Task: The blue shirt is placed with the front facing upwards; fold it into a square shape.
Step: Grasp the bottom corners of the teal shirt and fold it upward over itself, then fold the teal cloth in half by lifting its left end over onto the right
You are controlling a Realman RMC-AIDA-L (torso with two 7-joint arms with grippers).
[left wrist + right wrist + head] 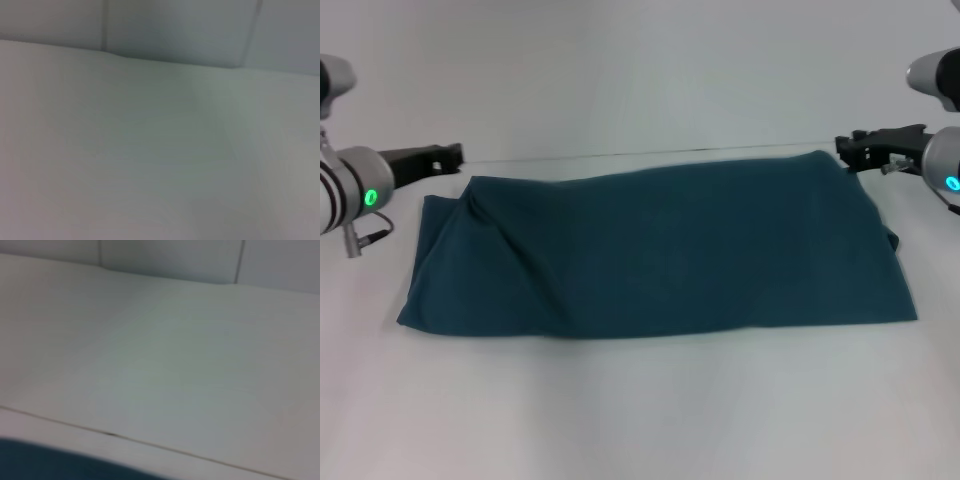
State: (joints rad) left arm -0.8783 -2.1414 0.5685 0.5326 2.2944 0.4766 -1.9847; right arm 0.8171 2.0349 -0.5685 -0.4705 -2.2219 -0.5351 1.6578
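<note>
The blue shirt (pixel 660 250) lies on the white table (pixel 640 410) as a wide, flat rectangle folded lengthwise. No lettering shows, and a raised crease runs near its left end. A strip of the shirt (pixel 50 462) also shows in the right wrist view. My left gripper (pixel 445 158) hovers just beyond the shirt's far left corner, apart from the cloth. Close to the shirt's far right corner, my right gripper (pixel 855 148) holds nothing that I can see. The left wrist view shows only bare table and wall.
The table (pixel 150 165) runs back to a pale wall (pixel 640 70) behind the shirt. A thin seam line (pixel 150 442) crosses the table surface near the shirt's edge.
</note>
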